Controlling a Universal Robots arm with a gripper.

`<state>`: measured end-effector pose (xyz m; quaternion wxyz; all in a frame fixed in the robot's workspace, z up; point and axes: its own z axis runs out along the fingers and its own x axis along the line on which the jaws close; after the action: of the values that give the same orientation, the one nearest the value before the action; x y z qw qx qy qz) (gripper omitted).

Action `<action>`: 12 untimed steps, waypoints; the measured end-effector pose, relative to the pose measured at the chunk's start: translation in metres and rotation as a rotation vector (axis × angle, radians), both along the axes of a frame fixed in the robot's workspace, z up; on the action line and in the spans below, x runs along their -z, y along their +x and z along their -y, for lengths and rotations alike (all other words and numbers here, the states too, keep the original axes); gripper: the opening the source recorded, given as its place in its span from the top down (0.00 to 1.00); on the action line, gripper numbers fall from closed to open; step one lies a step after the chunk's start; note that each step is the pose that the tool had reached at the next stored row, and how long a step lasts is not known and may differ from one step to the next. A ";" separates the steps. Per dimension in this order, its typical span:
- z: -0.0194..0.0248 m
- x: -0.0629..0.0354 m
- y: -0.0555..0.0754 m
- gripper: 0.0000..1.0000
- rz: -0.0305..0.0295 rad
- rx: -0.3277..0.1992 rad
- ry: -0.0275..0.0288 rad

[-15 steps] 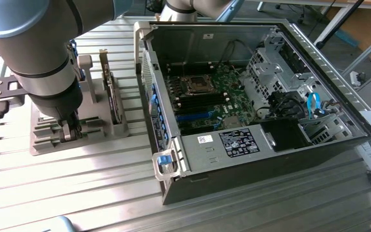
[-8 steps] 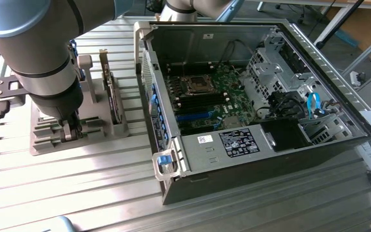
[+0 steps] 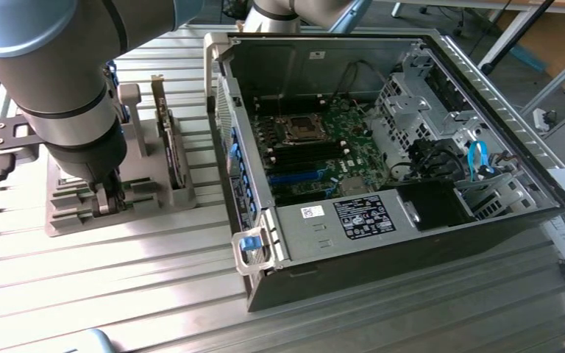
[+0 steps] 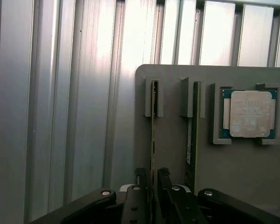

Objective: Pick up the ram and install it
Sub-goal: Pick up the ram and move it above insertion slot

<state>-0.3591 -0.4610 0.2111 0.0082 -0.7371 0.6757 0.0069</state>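
Note:
Two ram sticks stand on edge in slots of a grey holder (image 4: 172,140). In the wrist view, my gripper (image 4: 152,176) is lowered over one ram (image 4: 153,121). Its dark fingers (image 4: 140,184) sit on either side of the stick's middle with slim gaps, so it is open. The other ram (image 4: 194,121) stands one slot over, untouched. In the exterior view, the gripper (image 3: 106,200) reaches down into the holder (image 3: 155,209) at the exterior view's left. The open computer case (image 3: 381,228) lies at the centre, with dark memory slots (image 3: 307,154) on its green board.
A square silver processor (image 4: 251,113) rests in a pocket of the holder beyond the rams. A dark expansion card (image 3: 170,140) stands upright on the holder near the case wall. Everything sits on a slatted aluminium table (image 3: 115,287). Papers lie at the exterior view's right edge.

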 end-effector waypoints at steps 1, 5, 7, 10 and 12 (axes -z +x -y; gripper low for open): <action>0.0000 0.0000 0.000 0.76 0.0000 0.000 0.0000; 0.0000 0.0000 0.000 0.77 0.0001 0.000 0.0000; 0.0000 0.0000 0.000 0.85 0.0000 0.000 0.0000; 0.0000 0.0000 0.000 0.85 0.0000 0.000 0.0000; 0.0000 0.0001 0.000 0.85 0.0002 0.000 0.0001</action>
<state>-0.3589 -0.4610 0.2110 0.0083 -0.7371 0.6757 0.0069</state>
